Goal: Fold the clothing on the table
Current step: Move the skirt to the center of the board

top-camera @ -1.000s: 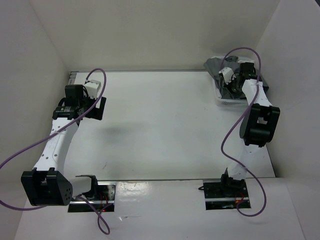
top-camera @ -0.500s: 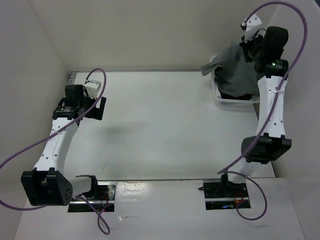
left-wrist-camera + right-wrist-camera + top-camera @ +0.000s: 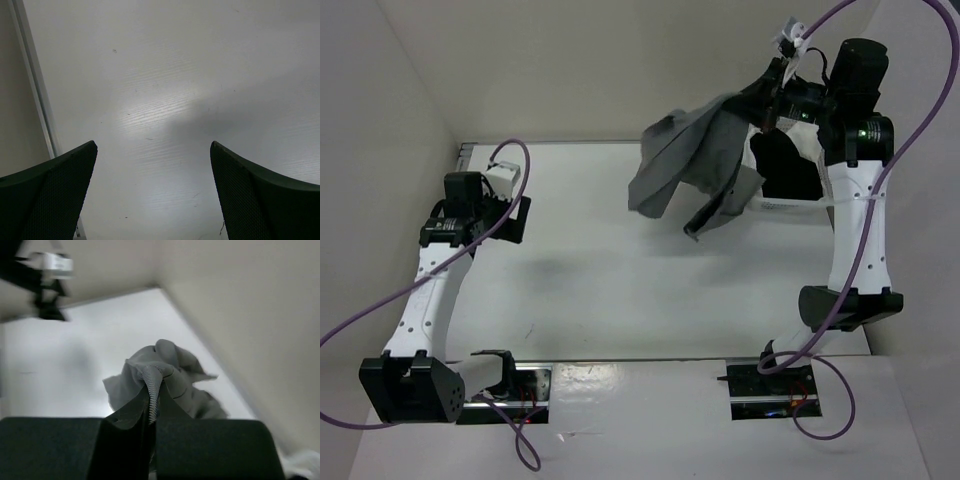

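The clothing (image 3: 695, 160), a grey shirt, hangs in the air over the back right of the table (image 3: 620, 270). My right gripper (image 3: 767, 92) is raised high and shut on the shirt's ribbed band (image 3: 151, 390), and the bunched fabric (image 3: 170, 375) dangles beyond the fingers in the right wrist view. My left gripper (image 3: 523, 217) hovers low over the table's left side, open with nothing between its fingers (image 3: 55, 195); only bare tabletop (image 3: 165, 100) shows between them.
A small white basket (image 3: 790, 190) with a black garment (image 3: 785, 165) in it stands at the back right corner, to the right of the hanging shirt. White walls close in the table on the left, back and right. A metal rail (image 3: 35, 90) runs along the left edge.
My right arm rose out of the basket with the shirt and swung it left, so the fabric now hangs over the table. The left arm barely shifted.
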